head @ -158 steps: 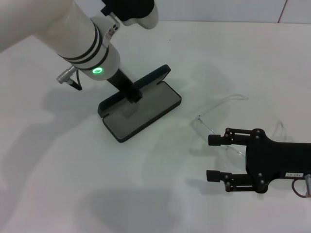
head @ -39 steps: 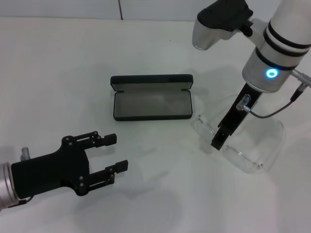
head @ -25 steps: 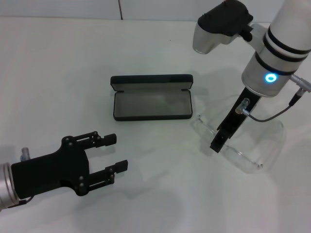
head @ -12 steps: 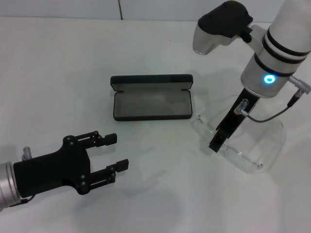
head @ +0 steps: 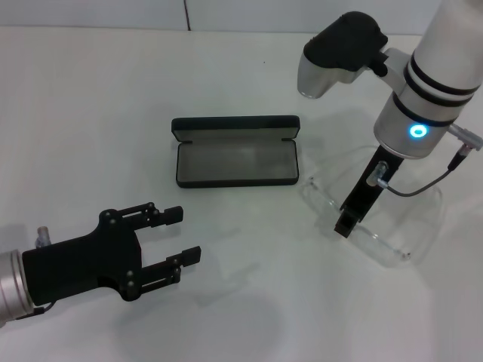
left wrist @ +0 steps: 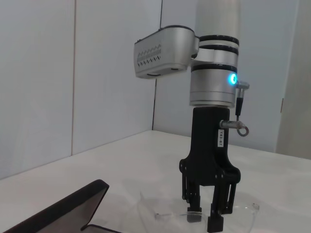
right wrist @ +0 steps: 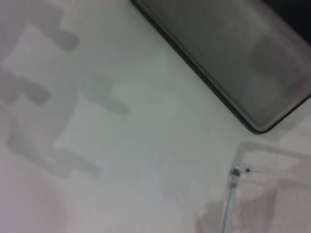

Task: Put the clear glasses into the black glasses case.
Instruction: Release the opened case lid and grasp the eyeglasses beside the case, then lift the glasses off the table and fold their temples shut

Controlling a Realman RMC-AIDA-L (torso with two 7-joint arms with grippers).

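Observation:
The black glasses case (head: 234, 161) lies open mid-table with its grey lining up; its lid edge (left wrist: 58, 209) and a corner (right wrist: 228, 63) show in the wrist views. The clear glasses (head: 377, 219) rest on the table to the case's right, temples unfolded, with one hinge (right wrist: 236, 171) in the right wrist view. My right gripper (head: 346, 226) points straight down onto their front. From the left wrist view, the right gripper (left wrist: 206, 221) has a small gap between its fingers, at the level of the glasses (left wrist: 245, 209). My left gripper (head: 185, 235) hovers open at the near left, holding nothing.
The white table (head: 249, 302) runs wide around the case. A wall seam (head: 186, 15) marks the table's far edge. The right arm's cable (head: 423, 181) loops above the glasses.
Over the last second my right gripper's tip has shifted slightly to the right over the glasses and its wrist has tilted. The case and left gripper have stayed put.

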